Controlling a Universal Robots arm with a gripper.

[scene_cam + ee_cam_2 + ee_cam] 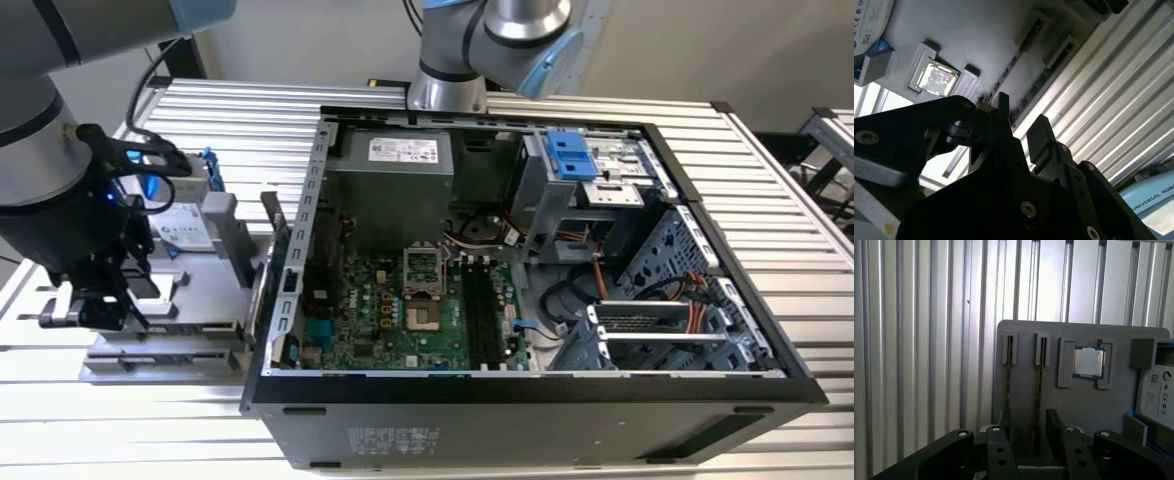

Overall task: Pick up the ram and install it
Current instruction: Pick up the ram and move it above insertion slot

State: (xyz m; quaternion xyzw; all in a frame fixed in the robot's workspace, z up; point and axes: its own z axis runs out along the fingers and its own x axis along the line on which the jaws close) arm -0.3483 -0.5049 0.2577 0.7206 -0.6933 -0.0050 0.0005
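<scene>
The ram (1040, 370) stands on edge in a slot of the grey tray (1084, 405), just beside a second stick (1008, 370). A processor (1089, 362) and a drive (1160, 385) sit further along the same tray. The gripper (1029, 420) hovers over the tray with its fingers (1059, 430) apart and holding nothing, and the ram's line runs into the gap between them. The tray lies on the ribbed table (774, 200), at the exterior view's left of the open case (534, 385).

Judgement: the pick is in hand. Done well, it needs the jaws centred on the board's flat faces, clear of the neighbouring stick. It also needs a firm squeeze and a pull straight along the slot, without twist.
</scene>
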